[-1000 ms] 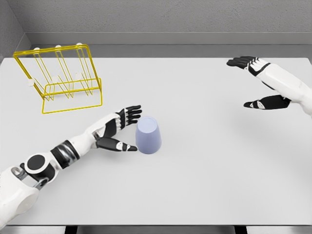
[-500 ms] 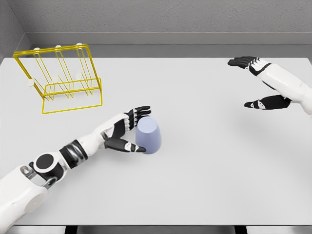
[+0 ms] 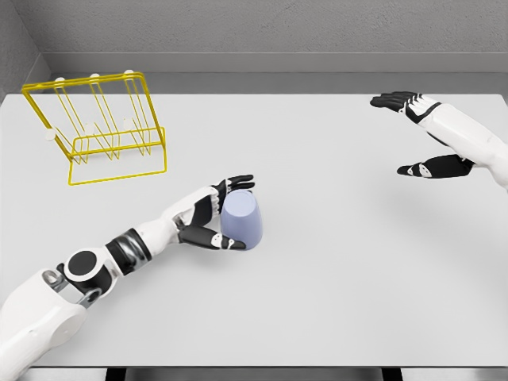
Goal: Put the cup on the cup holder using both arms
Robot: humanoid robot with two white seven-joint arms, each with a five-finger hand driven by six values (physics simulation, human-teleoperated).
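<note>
Left hand [image 3: 213,214] nearer (cup [image 3: 241,221] touching)

**Left hand at the cup, right hand far off**

A lavender cup [image 3: 241,221] stands upside down near the middle of the pale grey table [image 3: 333,286]; the left hand [image 3: 208,216] reaches in from the lower left and sits against the cup's left side; its fingers [image 3: 236,182] lie over the cup's upper edge and its thumb runs along the base, touching or very nearly so, not closed round the cup; the yellow wire cup holder [image 3: 97,127] stands at the far left of the table, well apart from the cup; the right hand [image 3: 419,135] hovers at the far right, fingers spread, holding nothing.
</note>
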